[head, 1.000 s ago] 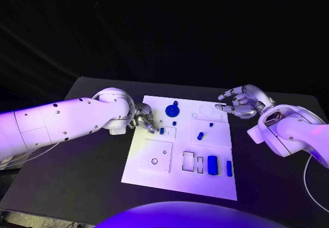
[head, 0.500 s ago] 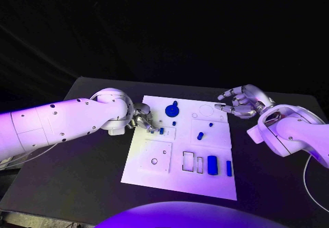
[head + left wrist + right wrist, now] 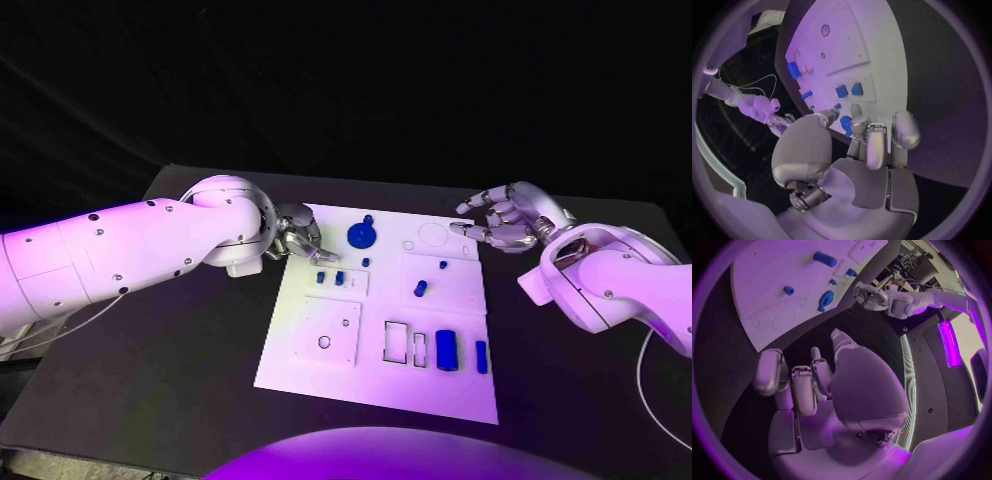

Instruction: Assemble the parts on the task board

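Both hands, left (image 3: pixel 299 243) and right (image 3: pixel 500 220), hover empty with fingers apart over the black table (image 3: pixel 173 350), flanking the white task board (image 3: pixel 325 365) and its blue parts (image 3: pixel 447 347).

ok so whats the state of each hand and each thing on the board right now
left hand: open, empty, at the board's far left edge
right hand: open, empty, off the board's far right corner
task board: flat on the table
round blue part: on the board at its far end
two small blue parts: side by side on the board, free of the left hand
long blue part: lying flat at the near right
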### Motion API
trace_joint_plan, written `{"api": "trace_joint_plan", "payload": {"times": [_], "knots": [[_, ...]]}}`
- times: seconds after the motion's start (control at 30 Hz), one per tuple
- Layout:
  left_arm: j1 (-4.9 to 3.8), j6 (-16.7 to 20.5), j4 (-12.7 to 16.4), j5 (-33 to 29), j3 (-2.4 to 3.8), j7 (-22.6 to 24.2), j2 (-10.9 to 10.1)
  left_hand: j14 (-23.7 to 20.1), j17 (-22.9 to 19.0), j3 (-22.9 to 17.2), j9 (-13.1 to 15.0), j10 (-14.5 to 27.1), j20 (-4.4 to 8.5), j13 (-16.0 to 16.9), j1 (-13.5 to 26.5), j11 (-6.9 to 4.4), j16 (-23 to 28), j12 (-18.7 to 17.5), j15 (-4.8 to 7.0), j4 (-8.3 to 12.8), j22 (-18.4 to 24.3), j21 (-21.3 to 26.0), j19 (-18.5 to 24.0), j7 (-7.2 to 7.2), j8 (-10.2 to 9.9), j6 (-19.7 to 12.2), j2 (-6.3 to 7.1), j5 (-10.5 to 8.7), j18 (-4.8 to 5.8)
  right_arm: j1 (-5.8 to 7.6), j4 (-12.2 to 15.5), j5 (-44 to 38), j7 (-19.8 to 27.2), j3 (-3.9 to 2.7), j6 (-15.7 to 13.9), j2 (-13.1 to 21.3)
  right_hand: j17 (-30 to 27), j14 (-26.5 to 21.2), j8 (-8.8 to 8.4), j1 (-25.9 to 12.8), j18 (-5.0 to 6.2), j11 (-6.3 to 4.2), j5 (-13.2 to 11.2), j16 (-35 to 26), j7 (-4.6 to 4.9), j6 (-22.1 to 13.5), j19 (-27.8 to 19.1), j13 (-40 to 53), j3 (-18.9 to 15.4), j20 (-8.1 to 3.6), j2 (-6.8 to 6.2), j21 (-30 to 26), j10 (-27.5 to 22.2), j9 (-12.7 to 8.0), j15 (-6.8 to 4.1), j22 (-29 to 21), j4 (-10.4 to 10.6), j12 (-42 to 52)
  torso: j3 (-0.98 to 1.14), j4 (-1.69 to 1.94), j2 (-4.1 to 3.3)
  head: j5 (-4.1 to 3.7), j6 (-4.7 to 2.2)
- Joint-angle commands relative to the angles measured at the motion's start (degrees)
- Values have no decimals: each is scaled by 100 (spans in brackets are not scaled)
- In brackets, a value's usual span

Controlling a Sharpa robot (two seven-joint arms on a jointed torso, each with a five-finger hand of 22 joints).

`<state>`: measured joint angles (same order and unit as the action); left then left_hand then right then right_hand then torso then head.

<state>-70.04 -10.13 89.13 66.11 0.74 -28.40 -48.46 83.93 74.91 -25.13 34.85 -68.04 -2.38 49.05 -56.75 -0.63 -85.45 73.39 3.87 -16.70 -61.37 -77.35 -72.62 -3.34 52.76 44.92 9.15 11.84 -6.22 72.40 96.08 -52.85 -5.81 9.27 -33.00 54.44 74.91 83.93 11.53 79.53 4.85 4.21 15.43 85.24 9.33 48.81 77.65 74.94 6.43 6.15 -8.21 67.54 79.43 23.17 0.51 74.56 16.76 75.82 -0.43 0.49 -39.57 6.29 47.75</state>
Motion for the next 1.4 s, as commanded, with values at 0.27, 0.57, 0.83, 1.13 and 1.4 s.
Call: {"api": "trace_joint_plan", "payload": {"times": [0.27,0.57,0.83,1.13,1.4], "knots": [[-31,1539,-178,-787,-19,947,119,-1747,-3456,301,-453,2112,-460,-2045,-696,612,2653,-1514,-539,-7,2908,2228,1867,-646,-620,-1201,156,16,-414,-19,-27,-42,68,0,6,-15,1,269,79,-67,65,2,-12,-48,-20,9,-43,51,28,-5,-10,-87,-54,-4,-49,-37,-10,-34,10,-2,-2,-53,-40],[30,2508,-428,118,-303,3289,552,-2171,-3966,-310,-1503,2187,-554,-3302,-2577,712,3100,-2859,-644,244,3351,2912,1837,-753,-1438,-782,432,31,-426,-37,-61,6,143,0,-18,-32,-571,112,224,-22,187,-39,-11,-353,-58,33,-348,-739,140,-39,-43,-738,-611,-2,-92,-446,-16,-836,-18,-12,-13,-131,-86],[60,2103,-563,1420,-398,3438,843,-2065,-4056,-178,-1909,2027,-618,-3966,-2759,842,2900,-3758,-713,472,3249,2766,1803,-836,-1836,-610,598,27,-421,-46,-75,106,256,0,-89,-46,-1660,-187,419,-51,413,-58,-11,-1115,-72,-89,-916,-2087,309,-63,-114,-2177,-1357,-9,-114,-1363,-15,-2133,-3,3,-18,-170,-92],[64,1133,-663,2305,-414,3044,1058,-1873,-3648,170,-2134,2001,-630,-4199,-2699,782,1681,-3990,-699,448,2833,2176,1804,-719,-1957,-430,586,18,-428,-47,-70,133,282,0,-121,-53,-1750,-200,480,-71,430,-59,-13,-1228,-73,-116,-940,-2373,341,-64,-140,-2366,-1488,-7,-115,-1484,-13,-2377,1,-8,-19,-172,-86],[63,779,-778,2527,-416,2781,1147,-1655,-3287,223,-2191,1933,-623,-4212,-2702,766,1292,-3968,-688,414,2698,1984,1815,-708,-2015,-405,576,19,-430,-47,-59,117,290,0,-161,-58,-1928,-250,545,-80,461,-58,-12,-1396,-73,-157,-997,-2877,382,-64,-162,-2634,-1746,-7,-113,-1651,-14,-2829,2,-7,-19,-182,-81]]}}
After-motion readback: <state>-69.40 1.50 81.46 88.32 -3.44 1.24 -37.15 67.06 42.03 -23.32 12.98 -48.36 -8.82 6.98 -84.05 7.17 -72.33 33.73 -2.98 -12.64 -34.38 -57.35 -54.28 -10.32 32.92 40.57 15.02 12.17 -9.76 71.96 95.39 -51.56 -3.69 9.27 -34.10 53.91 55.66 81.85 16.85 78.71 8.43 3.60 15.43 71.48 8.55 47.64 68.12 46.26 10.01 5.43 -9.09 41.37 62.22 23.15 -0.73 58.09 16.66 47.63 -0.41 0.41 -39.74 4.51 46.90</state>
